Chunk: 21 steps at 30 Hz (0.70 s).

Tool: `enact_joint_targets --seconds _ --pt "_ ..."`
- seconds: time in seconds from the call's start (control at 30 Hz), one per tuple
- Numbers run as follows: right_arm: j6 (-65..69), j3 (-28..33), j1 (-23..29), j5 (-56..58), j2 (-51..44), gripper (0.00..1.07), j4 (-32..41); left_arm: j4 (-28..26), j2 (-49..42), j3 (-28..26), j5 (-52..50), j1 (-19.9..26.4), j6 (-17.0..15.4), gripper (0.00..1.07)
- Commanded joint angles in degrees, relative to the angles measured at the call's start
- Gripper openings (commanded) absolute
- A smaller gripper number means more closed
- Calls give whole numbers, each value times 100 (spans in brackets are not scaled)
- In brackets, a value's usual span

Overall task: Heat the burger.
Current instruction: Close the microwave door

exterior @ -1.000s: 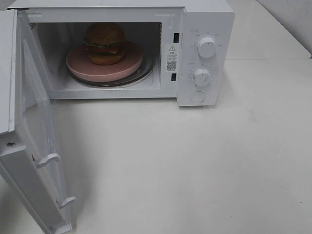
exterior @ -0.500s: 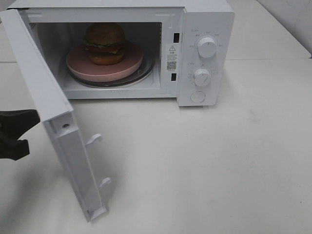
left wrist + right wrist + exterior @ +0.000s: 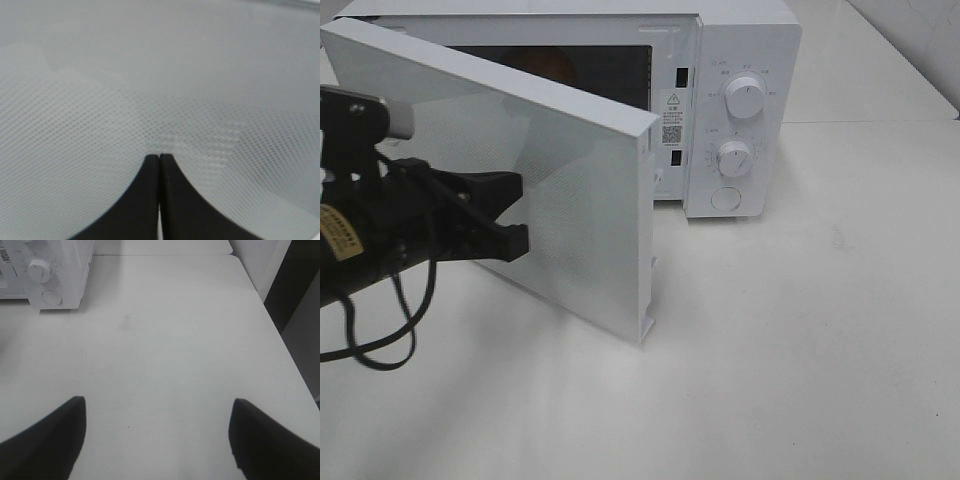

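Left pincer (image 3: 159, 160), jaws pressed together and empty, is pushing flat on the microwave door (image 3: 580, 190), best driven squarely until latching over the burger (image 3: 548, 66) sitting inside; right pincer (image 3: 157, 401) is idling wide open.

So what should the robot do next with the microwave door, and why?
Probably push the door the rest of the way shut. It stands ajar, its free edge apart from the microwave front, and the left gripper has its shut fingers right at the door's outer face.
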Motion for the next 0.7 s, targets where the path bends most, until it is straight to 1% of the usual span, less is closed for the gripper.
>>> enact_joint_targets --seconds 0.03,0.07,0.1,0.13,0.17,0.2,0.23,0.27,0.3,0.33,0.37,0.4,0.43,0.47,0.5,0.53,0.57,0.6,0.63,0.67,0.7 --pt "-23 6 -46 -29 -149 75 -29 -493 178 -309 -40 -269 166 0" --pt "-23 6 -46 -29 -149 75 -29 -837 344 -596 103 -441 338 0" --pt "-23 6 -46 -29 -149 75 -29 -968 407 -745 172 -504 418 0" --pt "-23 6 -46 -29 -149 75 -29 -968 407 -745 172 -504 418 0" --pt "-23 6 -46 -29 -149 75 -29 -1243 567 -1049 350 -653 670 0" --pt "-23 6 -46 -29 -149 75 -29 -1243 567 -1049 350 -653 670 0" --pt "-23 6 -46 -29 -149 75 -29 -1341 625 -1157 390 -716 791 0" --pt "-23 6 -46 -29 -149 75 -29 -1587 768 -1392 413 -814 963 0" --pt "-23 6 -46 -29 -149 75 -29 -1587 768 -1392 413 -814 963 0" --pt "-29 6 -46 -29 -149 75 -29 -1879 905 -1656 413 -871 1106 0" --pt "-34 6 -46 -29 -149 75 -29 -1994 997 -1793 418 -905 1152 0" --pt "-34 6 -46 -29 -149 75 -29 -1994 997 -1793 418 -905 1152 0" --pt "-34 6 -46 -29 -149 75 -29 -2114 1163 -2057 464 -945 1152 0" --pt "-34 6 -46 -29 -149 75 -29 -2154 1261 -2212 516 -963 1146 0" --pt "-34 6 -46 -29 -149 75 -29 -2154 1261 -2212 516 -963 1146 0" --pt "-34 6 -46 -29 -149 75 -29 -2166 1444 -2487 630 -963 1146 0" --pt "-34 6 -46 -29 -149 75 -29 -2166 1444 -2487 630 -963 1146 0" --pt "-34 6 -46 -29 -149 75 -29 -2183 1593 -2762 705 -963 1146 0" --pt "-34 6 -46 -29 -149 75 -29 -2212 1667 -2882 722 -963 1146 0" --pt "-34 6 -46 -29 -149 75 -29 -2212 1667 -2882 722 -963 1146 0" --pt "-34 6 -46 -29 -149 75 -29 -2275 1776 -3077 756 -963 1146 0"
